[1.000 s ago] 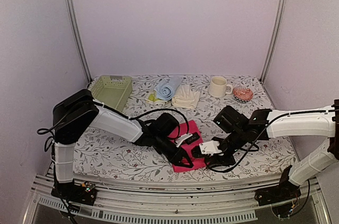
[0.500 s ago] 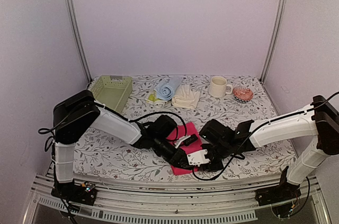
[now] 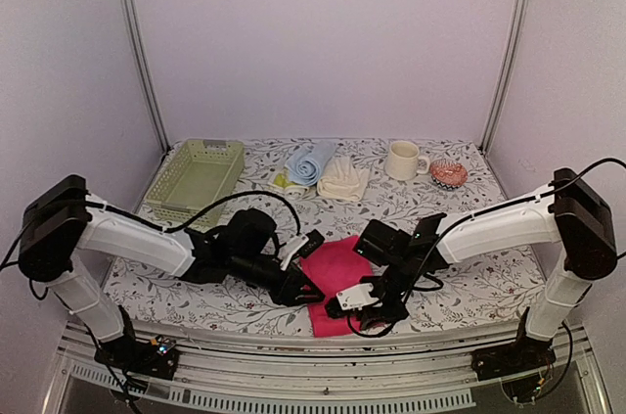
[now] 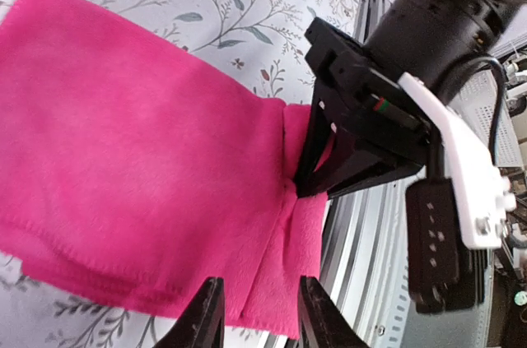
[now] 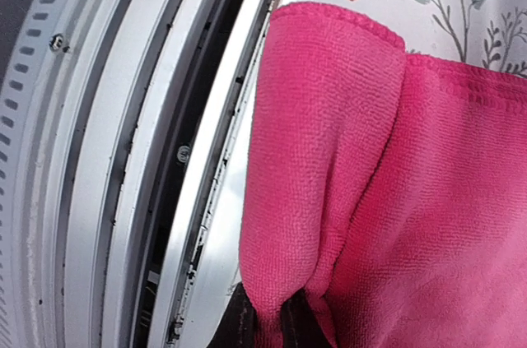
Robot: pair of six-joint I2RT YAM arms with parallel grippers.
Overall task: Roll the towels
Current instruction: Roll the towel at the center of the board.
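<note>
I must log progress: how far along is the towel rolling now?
Done: the blue, white and yellow-green towels at the back look rolled. In hand: the right pincer pinches the near edge of the unrolled pink towel; the left pincer is open at its edge. Left: the pink towel.

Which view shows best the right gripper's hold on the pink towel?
Left wrist: the right gripper pinches an edge of the pink towel. Right wrist shows only bunched cloth at its fingertips; the top view is too small.
</note>
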